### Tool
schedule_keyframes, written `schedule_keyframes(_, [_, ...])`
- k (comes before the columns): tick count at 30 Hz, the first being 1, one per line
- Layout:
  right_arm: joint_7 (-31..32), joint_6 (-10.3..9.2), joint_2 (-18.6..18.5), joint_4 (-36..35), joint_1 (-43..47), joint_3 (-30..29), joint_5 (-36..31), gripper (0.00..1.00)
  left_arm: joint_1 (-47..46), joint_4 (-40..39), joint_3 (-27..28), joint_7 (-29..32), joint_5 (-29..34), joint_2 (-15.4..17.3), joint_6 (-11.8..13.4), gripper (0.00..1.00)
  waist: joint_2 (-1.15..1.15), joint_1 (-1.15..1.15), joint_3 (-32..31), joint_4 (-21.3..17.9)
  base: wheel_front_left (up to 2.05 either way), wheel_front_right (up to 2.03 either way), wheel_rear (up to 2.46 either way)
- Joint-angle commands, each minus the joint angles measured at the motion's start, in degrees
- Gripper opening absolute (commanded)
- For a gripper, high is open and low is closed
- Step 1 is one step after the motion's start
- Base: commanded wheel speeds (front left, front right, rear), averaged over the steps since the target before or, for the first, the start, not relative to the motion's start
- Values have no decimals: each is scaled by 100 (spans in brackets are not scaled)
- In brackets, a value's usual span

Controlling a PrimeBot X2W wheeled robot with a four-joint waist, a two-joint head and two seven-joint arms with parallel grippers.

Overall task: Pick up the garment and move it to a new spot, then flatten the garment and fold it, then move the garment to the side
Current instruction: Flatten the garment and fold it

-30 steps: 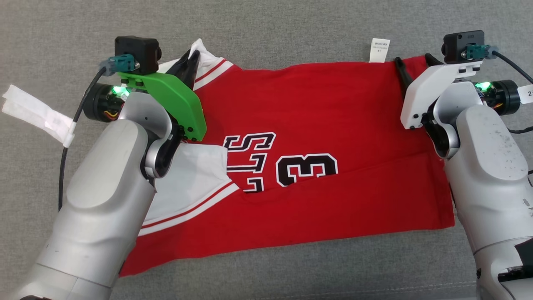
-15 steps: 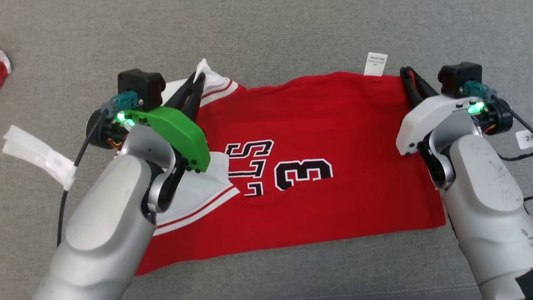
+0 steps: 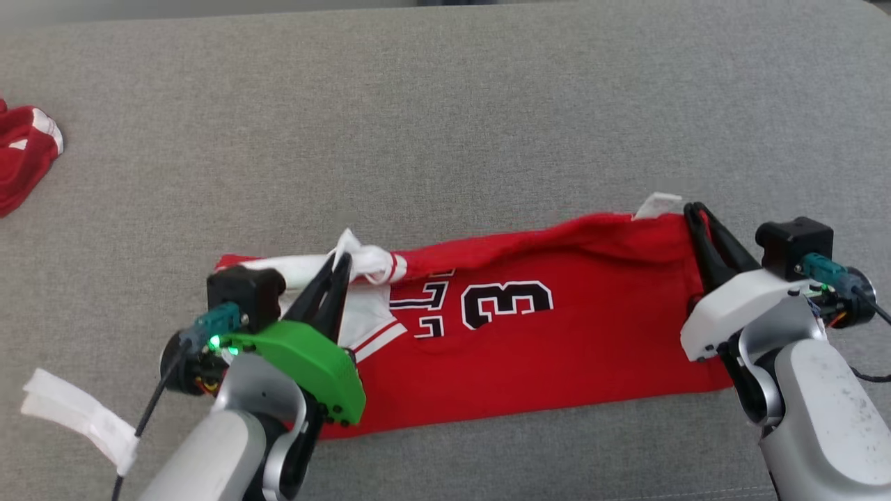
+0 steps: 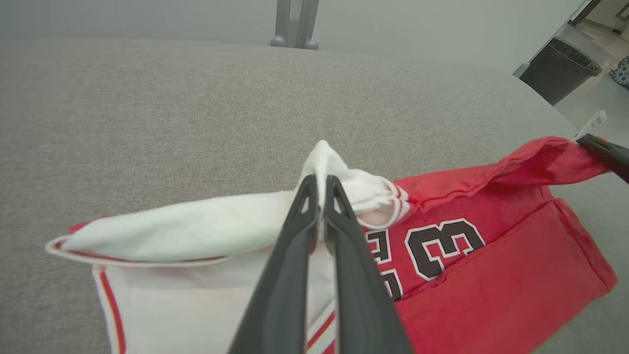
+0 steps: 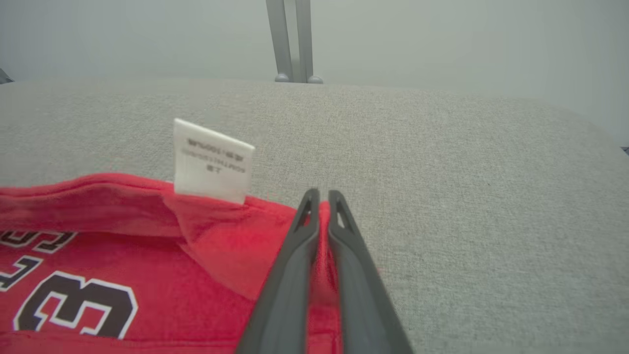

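The garment (image 3: 557, 341) is a red jersey with a black "3" and a white sleeve, lying on the grey cushion (image 3: 445, 125). My left gripper (image 3: 341, 260) is shut on the bunched white sleeve edge at the garment's far left, and the left wrist view shows its tips (image 4: 319, 180) pinching that white fabric (image 4: 196, 231). At the far right corner my right gripper (image 3: 691, 208) is shut on the red cloth beside the white label (image 3: 658, 204). In the right wrist view its tips (image 5: 319, 194) clamp the red hem (image 5: 221, 246). The far edge hangs raised between both grippers.
Another red and white cloth (image 3: 24, 156) lies at the cushion's far left edge. White tape (image 3: 76, 414) wraps my left arm's cable. Past the cushion's far edge stand metal legs (image 4: 295, 24), and a dark bin (image 4: 560, 69) stands off to the right.
My right gripper has shut on the garment's far right corner. Both grippers have lifted the far edge off the cushion, and the head camera has tilted up.
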Motion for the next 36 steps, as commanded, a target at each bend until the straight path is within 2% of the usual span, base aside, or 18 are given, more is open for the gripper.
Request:
schedule_keyframes(1, [63, -8, 30, -117, 168, -33, 6, 0, 208, -54, 6, -40, -105, -12, 66, 0, 0, 0, -58, 8, 0, 0, 0])
schedule_keyframes(8, [225, -8, 94, -356, 596, -164, -56, 0, 765, 55, -63, -221, -273, -239, 238, 0, 0, 0, -134, -1, 0, 0, 0])
schedule_keyframes(9, [221, -8, 105, -352, 624, -182, -72, 8, 810, 96, -63, -238, -302, -275, 241, 0, 0, 0, -142, -2, 0, 0, 0])
schedule_keyframes(11, [202, -9, 127, -333, 674, -226, -118, 50, 893, 159, -47, -287, -366, -347, 278, 0, 0, 0, -161, -8, 0, 0, 0])
schedule_keyframes(12, [168, -9, 162, -328, 704, -269, -138, 100, 946, 193, -30, -324, -407, -378, 291, 0, 0, 0, -173, -11, 0, 0, 0])
schedule_keyframes(13, [145, -9, 206, -317, 738, -309, -139, 100, 986, 227, -17, -357, -426, -385, 297, 37, 0, 0, -185, -14, 0, 0, 0])
schedule_keyframes(14, [125, -9, 231, -314, 764, -328, -149, 100, 1024, 248, -8, -397, -427, -383, 299, 90, 0, 0, -198, -16, 0, 0, 0])
schedule_keyframes(15, [103, -9, 263, -311, 798, -372, -152, 100, 1081, 273, 6, -436, -445, -391, 311, 100, 0, 0, -216, -20, 0, 0, 0])
schedule_keyframes(27, [-104, -9, 629, -496, 1317, -1119, -76, 100, 1404, -41, 337, -1259, -255, -216, 392, 100, 0, 0, -567, 30, 0, 0, 0])
schedule_keyframes(36, [55, -9, 749, -592, 1338, -1357, -152, 100, 1195, 113, 524, -1721, -33, -93, 421, 100, 0, 0, -871, 153, 0, 0, 0])
